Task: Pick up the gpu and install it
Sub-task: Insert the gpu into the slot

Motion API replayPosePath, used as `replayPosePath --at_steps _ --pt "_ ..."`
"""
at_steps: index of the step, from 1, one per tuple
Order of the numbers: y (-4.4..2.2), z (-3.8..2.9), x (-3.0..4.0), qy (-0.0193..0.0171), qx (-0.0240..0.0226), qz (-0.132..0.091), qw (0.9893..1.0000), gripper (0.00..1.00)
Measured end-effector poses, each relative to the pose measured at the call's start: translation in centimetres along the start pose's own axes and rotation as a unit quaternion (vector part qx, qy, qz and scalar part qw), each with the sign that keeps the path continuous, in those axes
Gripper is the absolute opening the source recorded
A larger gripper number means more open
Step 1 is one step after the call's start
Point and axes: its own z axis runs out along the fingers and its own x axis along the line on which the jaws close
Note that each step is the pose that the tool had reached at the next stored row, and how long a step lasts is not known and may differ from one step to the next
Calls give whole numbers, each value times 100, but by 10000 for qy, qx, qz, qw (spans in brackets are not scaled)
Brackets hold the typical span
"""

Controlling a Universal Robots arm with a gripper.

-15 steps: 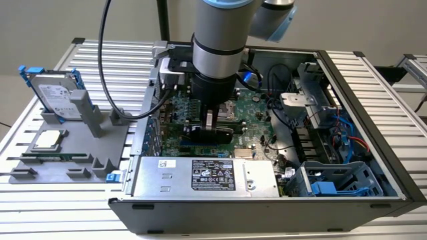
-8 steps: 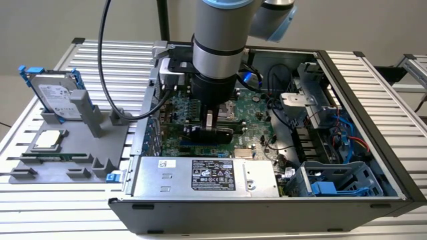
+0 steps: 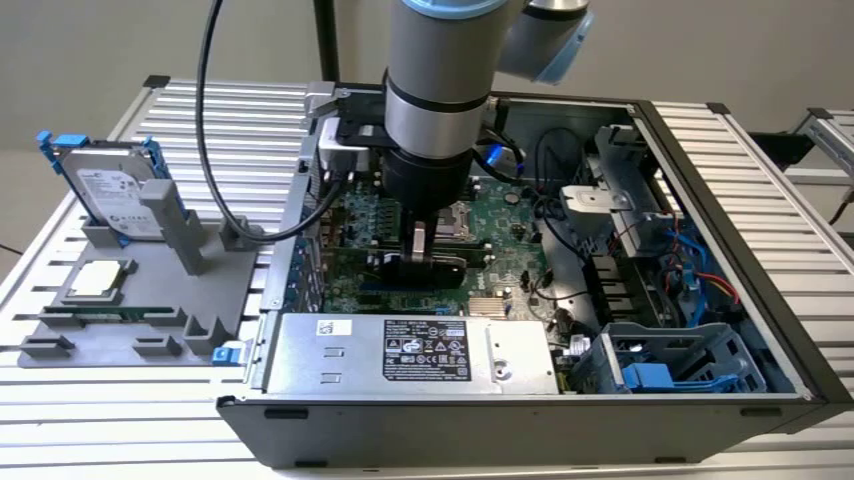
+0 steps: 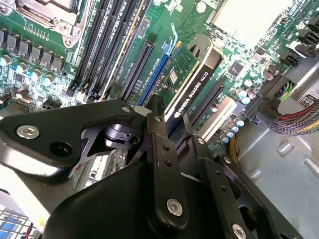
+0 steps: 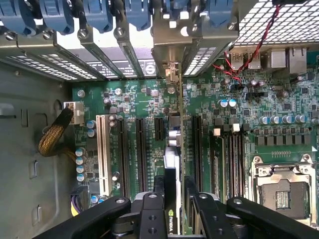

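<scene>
**Fig.** Centre of the exterior view: my jaws are clenched on the gpu (image 3: 424, 268), which stands upright on edge inside the computer case (image 3: 727, 170), down at the motherboard (image 3: 505, 215). I judge the pick-up done. I cannot tell whether the card is fully seated in its slot.

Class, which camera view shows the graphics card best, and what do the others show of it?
The second wrist view: the graphics card shows its green board and black cooler, held in the hand. The first wrist view sees it edge-on; in the exterior view the arm hides most of it.
</scene>
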Motion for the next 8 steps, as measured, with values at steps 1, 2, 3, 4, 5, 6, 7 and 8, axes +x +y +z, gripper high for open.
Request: replayPosePath --at_steps 1,2,3,4,5,6,7,8 --pt "8 4 1 -2 5 -3 10000 0" --pt "12 6 1 -1 7 -4 10000 0" --pt "16 10 1 0 9 -4 10000 0" --pt "20 17 2 1 12 -3 10000 0" --pt "22 24 2 3 14 -3 10000 0" --pt "24 33 4 5 18 -4 10000 0" --pt "26 42 4 6 19 -4 10000 0" --pt "32 54 2 -5 24 -3 10000 0"
